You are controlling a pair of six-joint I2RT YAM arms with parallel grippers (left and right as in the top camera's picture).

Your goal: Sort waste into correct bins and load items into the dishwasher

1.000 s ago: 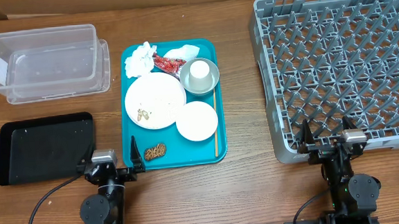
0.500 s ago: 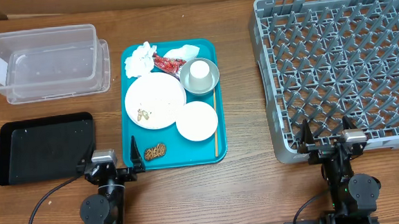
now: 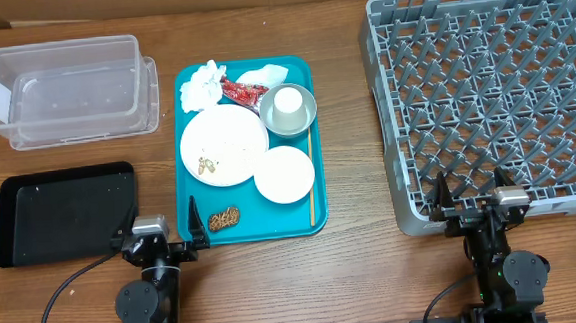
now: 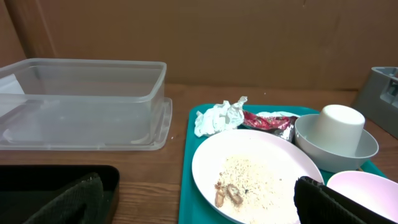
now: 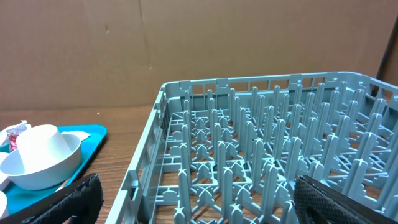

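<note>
Seen from overhead, a teal serving tray (image 3: 196,197) lies mid-surface. On it, a crumpled white napkin (image 3: 203,83) sits at 11 o'clock with a red wrapper (image 3: 239,89) touching it at 12. A grey-rimmed bowl (image 3: 308,111) at 1 o'clock holds an upside-down white cup (image 3: 287,100). The large plate (image 3: 228,135), at 9 o'clock, carries rice-like grains and brown scraps (image 3: 206,166). The smaller dish (image 3: 284,174) sits at 4 o'clock, just beside a thin wooden stick (image 3: 310,175) along the 3 o'clock edge. Brown bits (image 3: 223,220) lie at 7 o'clock.

From the tray, the clear tub (image 3: 68,92) is at 10 o'clock, the black tray (image 3: 66,213) at 8 and the grey dish rack (image 3: 490,99) at 3.

The left end effector (image 3: 162,234) and the right end effector (image 3: 470,202) sit at 7 and 4 o'clock from the tray, each spread wide and holding nothing.
</note>
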